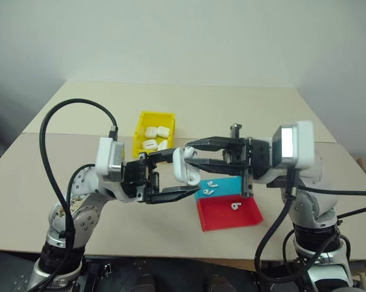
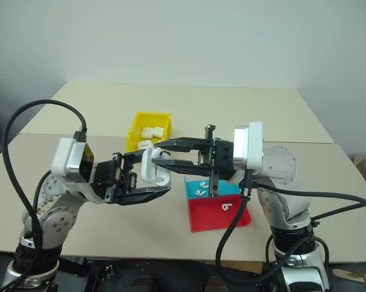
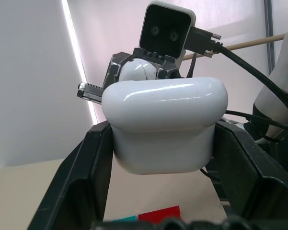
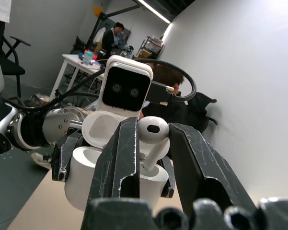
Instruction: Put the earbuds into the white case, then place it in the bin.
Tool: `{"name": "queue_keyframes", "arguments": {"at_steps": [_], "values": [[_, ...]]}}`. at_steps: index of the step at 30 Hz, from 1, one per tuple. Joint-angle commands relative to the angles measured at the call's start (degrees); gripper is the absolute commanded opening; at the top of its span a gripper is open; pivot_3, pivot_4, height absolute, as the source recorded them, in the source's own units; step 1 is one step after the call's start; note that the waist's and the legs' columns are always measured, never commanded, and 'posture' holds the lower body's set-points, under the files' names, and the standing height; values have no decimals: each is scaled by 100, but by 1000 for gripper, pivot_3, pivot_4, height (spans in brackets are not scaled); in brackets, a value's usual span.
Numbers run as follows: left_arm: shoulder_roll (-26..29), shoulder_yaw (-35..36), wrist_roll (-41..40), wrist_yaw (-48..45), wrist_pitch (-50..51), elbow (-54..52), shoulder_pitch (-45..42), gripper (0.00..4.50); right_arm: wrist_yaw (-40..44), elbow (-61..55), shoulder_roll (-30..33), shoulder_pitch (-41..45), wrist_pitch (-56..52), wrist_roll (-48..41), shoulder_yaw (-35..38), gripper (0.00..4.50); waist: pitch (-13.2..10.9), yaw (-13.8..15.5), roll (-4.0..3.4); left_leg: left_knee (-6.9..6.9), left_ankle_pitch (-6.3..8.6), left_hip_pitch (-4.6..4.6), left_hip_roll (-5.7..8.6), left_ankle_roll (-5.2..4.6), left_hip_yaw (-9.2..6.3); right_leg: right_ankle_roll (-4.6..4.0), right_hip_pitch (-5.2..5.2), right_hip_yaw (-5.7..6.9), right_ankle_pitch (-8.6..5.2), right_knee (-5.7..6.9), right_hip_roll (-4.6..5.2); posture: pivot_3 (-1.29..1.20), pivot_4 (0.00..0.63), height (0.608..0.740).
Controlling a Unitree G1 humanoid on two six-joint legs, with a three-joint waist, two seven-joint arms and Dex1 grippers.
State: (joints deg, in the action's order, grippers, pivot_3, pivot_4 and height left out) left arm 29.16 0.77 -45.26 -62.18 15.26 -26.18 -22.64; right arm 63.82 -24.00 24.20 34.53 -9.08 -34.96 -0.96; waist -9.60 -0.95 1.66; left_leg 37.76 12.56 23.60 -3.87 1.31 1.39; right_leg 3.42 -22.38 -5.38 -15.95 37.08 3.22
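Head cam, largest to smallest, for you to check:

Table (image 1: 79, 182): beige, two-part top w/ seam across.

L gripper (image 1: 170, 176): raised above table near centre, pointing toward R arm. Jaws clamped on the white case (image 1: 184, 165), one finger each side of the body (clear in L wrist view (image 3: 165, 127)). Case lid is hinged open, seen in R wrist view (image 4: 110, 158).

R gripper (image 1: 192, 157): pointing toward L arm, tips right at the case. Jaws narrow, pinching an earbud (image 4: 153, 132) by the head, stem aimed down into the open case. Can't tell if stem touches the socket.

Bin (image 1: 153, 118): yellow, at 12 o'clock from the grippers, well behind them. Holds several white cases (image 1: 156, 131).

Red tray (image 1: 228, 214): at 5 o'clock from the case, on table. One loose earbud (image 1: 235, 206) inside.

Blue tray (image 1: 228, 184): touching red tray's far edge, partly hidden by R gripper. Two earbuds (image 1: 208, 191) inside.

R wrist view background: a person (image 4: 108, 37) at a far desk.
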Motion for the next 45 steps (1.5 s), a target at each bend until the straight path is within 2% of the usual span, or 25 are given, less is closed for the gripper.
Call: {"name": "queue_keyframes", "arguments": {"at_steps": [1, 6, 10, 12, 24, 28, 29, 33, 37, 41, 45], "values": [[-44, 38, -70, -11, -73, -130, -87, 2816, 65, -6, 63, -40, 134, 57, -115, 1152, 0, -2, 0, 0, 0, 0, 0, 0, 0, 0, 0, 0, 0, 0, 0, 0, 150, 740], [-74, 56, -64, -21, -86, -95, -112, 2816, 147, 70, 117, -22, 213, 49, -149, 1152, 0, 1, 0, 0, 0, 0, 0, 0, 0, 0, 0, 0, 0, 0, 0, 0, 150, 740], [-84, 48, -38, -43, -99, -79, -114, 2816, 234, 87, 174, -22, 261, 13, -147, 1979, 0, 3, 0, 0, 0, 0, 0, 0, 0, 0, 0, 0, 0, 0, 0, 0, 150, 740], [-87, 48, -25, -58, -105, -73, -117, 2816, 182, 128, 167, -14, 360, 148, -167, 2660, 0, 3, 0, 0, 0, 0, 0, 0, 0, 0, 0, 0, 0, 0, 0, 0, 150, 740], [-95, 29, 102, -123, -134, 11, -84, 2816, 168, 240, 301, 90, 437, 145, -116, 2660, 0, 4, 0, 0, 0, 0, 0, 0, 0, 0, 0, 0, 0, 0, 0, 0, 150, 740], [101, 154, 186, -223, -122, 0, 86, 2816, -99, 292, 686, 433, -430, -389, 230, 2660, 0, 2, 0, 0, 0, 0, 0, 0, 0, 0, 0, -1, 0, 0, 1, 0, 150, 740], [225, 226, 227, -299, -143, -24, 199, 2816, -63, 377, 966, 579, -723, -412, 285, 2660, -1, -4, -1, 0, 0, 0, 0, 0, 1, 0, 0, -1, 0, 0, 1, 0, 150, 740], [771, 429, 645, -727, -526, 16, 876, 2816, 255, 898, 2086, 1158, -1606, 49, -38, 2660, -5, -10, -7, -7, 0, 0, -1, 0, 5, -4, -9, -3, -1, -2, 2, 0, 150, 740], [1131, 686, 927, -1001, -873, 89, 1823, 2816, 864, 1606, 2736, 1646, -1193, 1459, -1057, 2660, -5, -48, -7, -12, 1, 2, -4, -1, 13, -11, -18, -6, -5, -3, 3, 0, 150, 740], [1211, 804, 1111, -992, -1103, 10, 2463, 2816, 1321, 2300, 2722, 2182, -607, 2727, -2020, 2660, -6, -53, -8, -11, 1, 16, -4, -1, 20, -11, -42, -10, -6, 1, 6, 0, 150, 740], [1149, 742, 1430, -867, -1385, 17, 2726, 2816, 1666, 2847, 2276, 2789, -1124, 3581, -2899, 2660, -7, -61, -9, -11, 0, 37, -6, -1, 25, -12, -74, -14, -5, 10, 5, 0, 150, 740]]}}
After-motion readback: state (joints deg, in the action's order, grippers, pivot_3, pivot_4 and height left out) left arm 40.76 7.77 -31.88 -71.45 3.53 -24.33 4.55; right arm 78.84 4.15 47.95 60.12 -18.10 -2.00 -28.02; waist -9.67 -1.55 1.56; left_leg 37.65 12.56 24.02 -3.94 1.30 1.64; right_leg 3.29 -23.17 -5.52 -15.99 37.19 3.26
